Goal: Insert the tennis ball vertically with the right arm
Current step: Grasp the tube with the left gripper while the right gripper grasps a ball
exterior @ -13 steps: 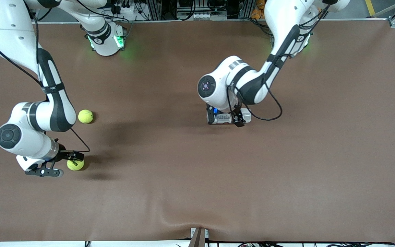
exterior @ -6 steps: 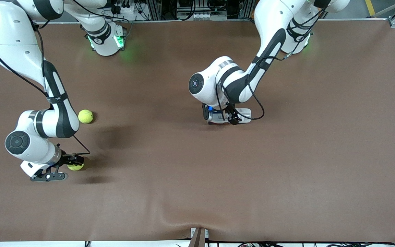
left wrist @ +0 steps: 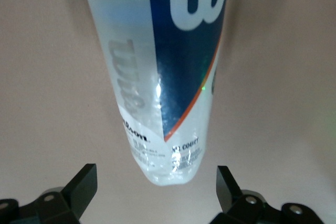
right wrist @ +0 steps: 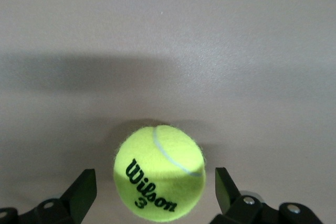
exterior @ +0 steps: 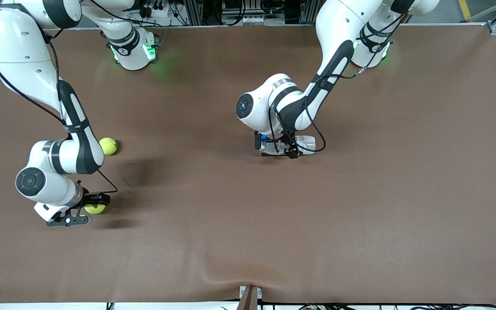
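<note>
Two Franka arms work over a brown table [exterior: 360,206]. The right gripper [exterior: 85,209] is down at a yellow-green tennis ball [exterior: 94,209] lying on the table near the edge at the right arm's end; its fingers [right wrist: 81,192] stand spread to either side of the ball (lettered "Wilson 3" in black), with a gap showing on each side in the right wrist view, so nothing is clamped. A second tennis ball [exterior: 108,146] lies loose on the table, farther from the front camera and close beside the right arm's forearm [exterior: 75,142]. Around the middle of the table, the left gripper [exterior: 276,145] is low over a clear plastic ball can [exterior: 306,142] with a blue and white label, lying on its side. In the left wrist view the can [left wrist: 163,72] sits between the wide-open fingers [left wrist: 228,184], which do not touch it.
</note>
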Motion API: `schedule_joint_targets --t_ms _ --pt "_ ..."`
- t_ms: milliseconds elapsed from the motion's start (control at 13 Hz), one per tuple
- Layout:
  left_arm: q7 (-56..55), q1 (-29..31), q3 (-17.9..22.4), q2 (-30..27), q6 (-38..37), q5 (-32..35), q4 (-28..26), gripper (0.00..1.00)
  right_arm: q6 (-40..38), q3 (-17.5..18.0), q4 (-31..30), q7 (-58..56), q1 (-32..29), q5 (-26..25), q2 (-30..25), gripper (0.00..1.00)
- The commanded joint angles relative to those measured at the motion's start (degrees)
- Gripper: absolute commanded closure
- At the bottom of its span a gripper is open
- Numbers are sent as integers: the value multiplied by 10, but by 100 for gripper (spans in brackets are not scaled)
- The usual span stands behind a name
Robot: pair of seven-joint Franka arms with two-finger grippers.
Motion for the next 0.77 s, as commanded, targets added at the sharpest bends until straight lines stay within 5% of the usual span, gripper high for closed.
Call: schedule_joint_targets --t_ms 0,617,694 --pt "8 0 0 1 38 18 -16 0 3 4 7 -7 -7 -11 4 0" --pt "8 -8 0 22 48 35 -19 0 41 4 8 -14 -11 -12 20 0" --pt "8 -8 0 23 48 36 -20 0 41 5 7 -14 -12 -12 20 11"
